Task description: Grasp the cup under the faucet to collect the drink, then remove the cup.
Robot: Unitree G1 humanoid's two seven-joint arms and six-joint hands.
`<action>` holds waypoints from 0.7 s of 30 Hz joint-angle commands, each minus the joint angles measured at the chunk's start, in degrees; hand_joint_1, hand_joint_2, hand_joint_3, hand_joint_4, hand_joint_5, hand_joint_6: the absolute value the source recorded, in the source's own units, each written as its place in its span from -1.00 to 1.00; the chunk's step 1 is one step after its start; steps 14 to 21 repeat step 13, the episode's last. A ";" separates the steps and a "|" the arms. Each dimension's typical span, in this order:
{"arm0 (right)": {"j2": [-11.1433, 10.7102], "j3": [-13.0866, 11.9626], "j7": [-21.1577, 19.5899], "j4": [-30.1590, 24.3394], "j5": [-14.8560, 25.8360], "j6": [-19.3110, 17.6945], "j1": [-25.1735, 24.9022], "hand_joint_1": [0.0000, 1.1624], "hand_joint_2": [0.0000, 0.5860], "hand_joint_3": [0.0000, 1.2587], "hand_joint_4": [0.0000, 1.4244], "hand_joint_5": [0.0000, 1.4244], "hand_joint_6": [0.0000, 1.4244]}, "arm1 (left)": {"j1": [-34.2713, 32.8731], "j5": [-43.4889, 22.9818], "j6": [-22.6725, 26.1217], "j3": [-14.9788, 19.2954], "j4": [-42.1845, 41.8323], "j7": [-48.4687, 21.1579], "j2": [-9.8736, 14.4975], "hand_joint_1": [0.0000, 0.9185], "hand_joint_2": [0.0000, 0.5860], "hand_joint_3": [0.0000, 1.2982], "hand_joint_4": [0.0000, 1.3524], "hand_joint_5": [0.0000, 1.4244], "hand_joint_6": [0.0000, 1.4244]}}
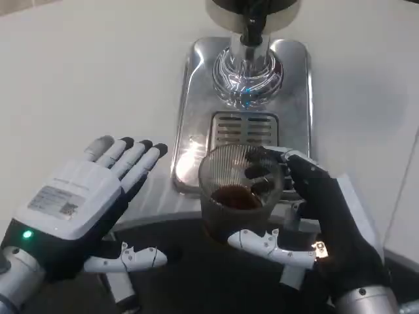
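A clear ribbed cup (239,186) with dark drink in its bottom is held by my right hand (321,222), fingers behind it and thumb in front. The cup is in front of the dispenser's drip grate (243,129), nearer to me than the faucet (252,29). My left hand (82,206) hovers to the left of the cup with its fingers spread and nothing in it.
The chrome dispenser base (196,98) stands on the white table (85,72), with its shiny column (247,69) under the faucet. A dark surface (196,275) lies below the hands near the picture's bottom edge.
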 commanded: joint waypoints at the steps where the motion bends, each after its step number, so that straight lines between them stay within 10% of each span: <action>1: 0.14 0.53 0.20 -2.08 1.00 -1.82 0.43 1.00 -0.35 0.33 0.26 0.52 0.84 | 0.38 0.47 -0.42 -0.79 -0.80 0.46 -0.61 -1.00 -0.57 -1.00 -1.00 -1.00 -1.00; 21: -0.24 1.75 1.20 -2.55 0.94 -1.82 1.04 1.00 -0.35 0.33 0.26 0.52 0.82 | 2.48 0.18 -0.20 -0.45 -2.33 0.26 -1.24 -1.00 -0.57 -1.00 -1.00 -1.00 -1.00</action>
